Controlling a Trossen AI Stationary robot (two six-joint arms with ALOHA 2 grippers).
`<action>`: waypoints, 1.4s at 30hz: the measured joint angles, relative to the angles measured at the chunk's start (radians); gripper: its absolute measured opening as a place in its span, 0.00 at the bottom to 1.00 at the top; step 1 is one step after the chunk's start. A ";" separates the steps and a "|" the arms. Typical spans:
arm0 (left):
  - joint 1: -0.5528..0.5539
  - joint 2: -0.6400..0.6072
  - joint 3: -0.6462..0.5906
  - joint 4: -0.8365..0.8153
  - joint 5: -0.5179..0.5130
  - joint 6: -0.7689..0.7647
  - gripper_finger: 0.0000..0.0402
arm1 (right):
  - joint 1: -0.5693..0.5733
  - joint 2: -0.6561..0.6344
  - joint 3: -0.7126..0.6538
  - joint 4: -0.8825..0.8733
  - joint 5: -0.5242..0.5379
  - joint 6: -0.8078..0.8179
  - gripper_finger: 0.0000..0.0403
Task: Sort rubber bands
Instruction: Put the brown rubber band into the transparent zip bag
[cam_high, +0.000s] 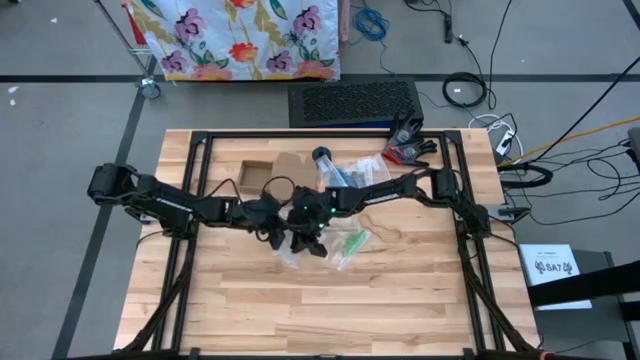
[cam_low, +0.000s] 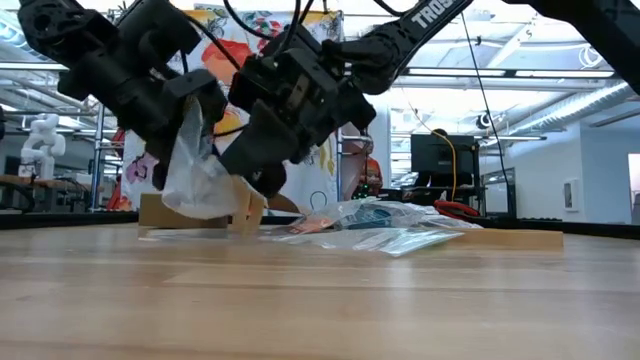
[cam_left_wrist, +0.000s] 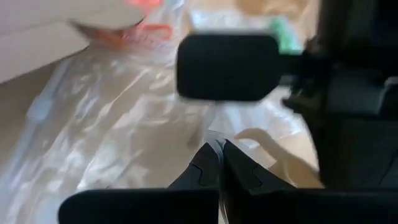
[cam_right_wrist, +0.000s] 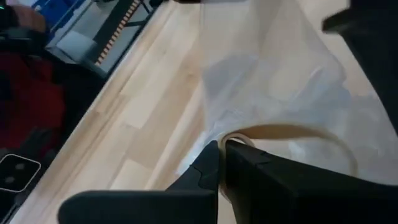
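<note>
Both grippers meet over the table's middle. My left gripper is shut on a clear plastic bag that hangs between the arms. My right gripper is shut on a tan rubber band lying against that bag's film. More clear bags lie flat on the table just to the right, with green bands in one. Orange bands and green bands show beyond the held bag in the left wrist view. My left gripper pinches the clear bag's upper edge between its two fingers, coming in slanting down from the table's left. The bag hangs crumpled below the fingers, its lower end near the table. My right gripper pinches one end of the tan band's loop between its two fingers, slanting down from the table's right. The rest of the loop curves away over the bag's film; whether film is pinched too, I cannot tell.
An open cardboard box stands just beyond the grippers toward the far edge. A black and red glove lies at the far right. A dark metal frame runs along the table's sides. Bare wood stretches toward the near edge.
</note>
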 joint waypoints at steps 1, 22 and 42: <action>-0.001 0.000 0.000 0.026 0.000 0.006 0.00 | 0.003 0.000 0.000 0.005 0.001 -0.004 0.00; -0.025 0.001 -0.002 0.138 0.071 0.062 0.00 | -0.006 -0.003 0.003 -0.272 0.349 0.135 0.00; -0.026 -0.001 0.001 0.014 0.050 0.044 0.00 | 0.098 0.003 -0.002 -0.063 0.730 -0.120 0.00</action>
